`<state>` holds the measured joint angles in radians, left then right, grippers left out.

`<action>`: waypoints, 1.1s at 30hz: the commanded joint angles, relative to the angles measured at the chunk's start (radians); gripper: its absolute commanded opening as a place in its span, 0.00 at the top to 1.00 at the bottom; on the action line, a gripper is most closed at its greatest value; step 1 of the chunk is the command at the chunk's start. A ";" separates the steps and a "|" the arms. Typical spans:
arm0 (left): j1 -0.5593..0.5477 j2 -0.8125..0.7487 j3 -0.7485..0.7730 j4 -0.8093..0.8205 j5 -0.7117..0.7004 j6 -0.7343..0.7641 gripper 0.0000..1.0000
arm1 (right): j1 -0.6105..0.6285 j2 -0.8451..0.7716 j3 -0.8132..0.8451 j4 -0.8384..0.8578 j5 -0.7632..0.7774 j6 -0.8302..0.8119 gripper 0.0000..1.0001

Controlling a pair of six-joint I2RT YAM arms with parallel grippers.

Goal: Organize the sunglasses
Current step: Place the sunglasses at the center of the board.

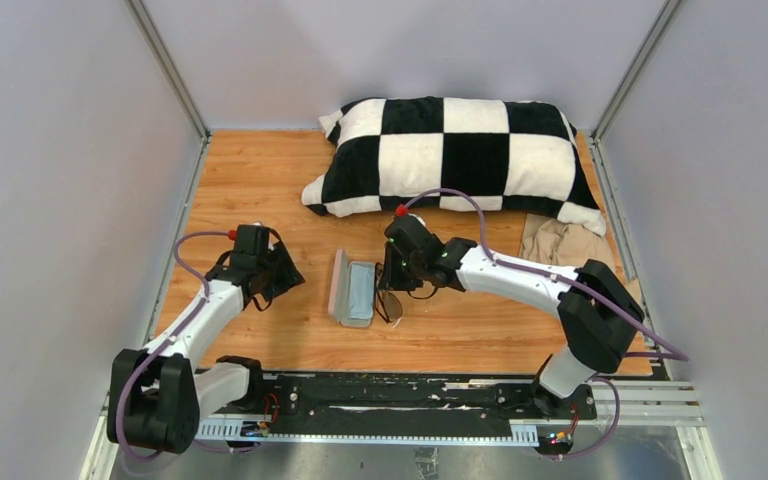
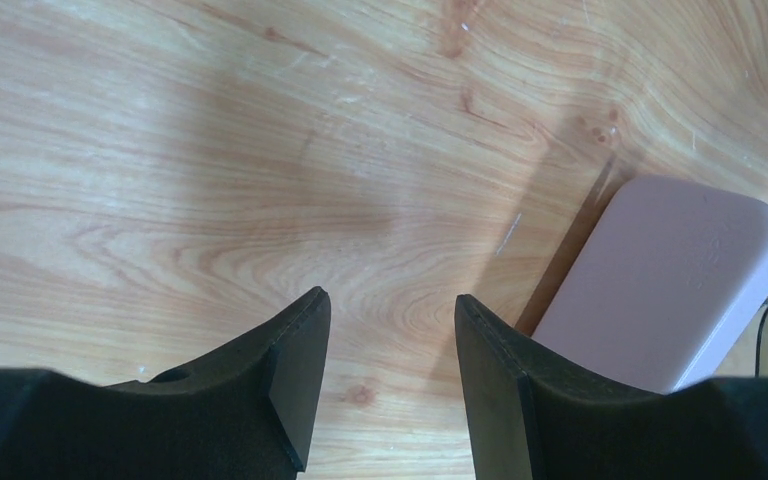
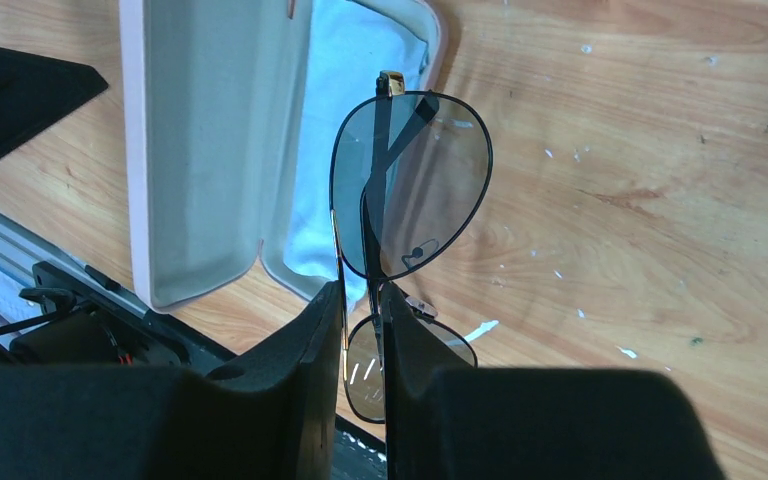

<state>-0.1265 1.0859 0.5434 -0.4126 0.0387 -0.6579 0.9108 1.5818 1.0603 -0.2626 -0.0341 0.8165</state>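
My right gripper [image 1: 396,283] [image 3: 362,300] is shut on the sunglasses [image 3: 412,185], gripping the thin dark frame at the bridge with arms folded. It holds them just right of the open pinkish-grey case [image 1: 352,288] [image 3: 200,140], above the wooden table. The sunglasses show in the top view [image 1: 390,303] beside the case. A light blue cloth [image 3: 355,90] lies in the case's right half. My left gripper [image 1: 282,275] [image 2: 392,310] is open and empty, left of the case [image 2: 675,280], low over bare wood.
A black-and-white checked pillow [image 1: 460,155] lies across the far side. A beige cloth [image 1: 565,242] lies at the right, behind my right arm. Grey walls enclose the table; a black rail [image 1: 400,395] runs along the near edge.
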 commanded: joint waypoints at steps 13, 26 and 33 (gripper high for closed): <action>0.002 0.200 -0.041 0.152 0.202 0.051 0.45 | 0.045 0.086 0.123 -0.062 -0.030 -0.001 1.00; -0.025 0.208 -0.055 0.168 0.217 0.051 0.45 | 0.043 0.131 0.211 -0.143 -0.017 -0.003 1.00; -0.025 0.192 -0.056 0.163 0.217 0.048 0.45 | 0.042 0.210 0.276 -0.193 -0.003 0.072 1.00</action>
<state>-0.1467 1.2739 0.5148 -0.2180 0.2562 -0.6235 0.9421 1.7462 1.2957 -0.3939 -0.0555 0.8330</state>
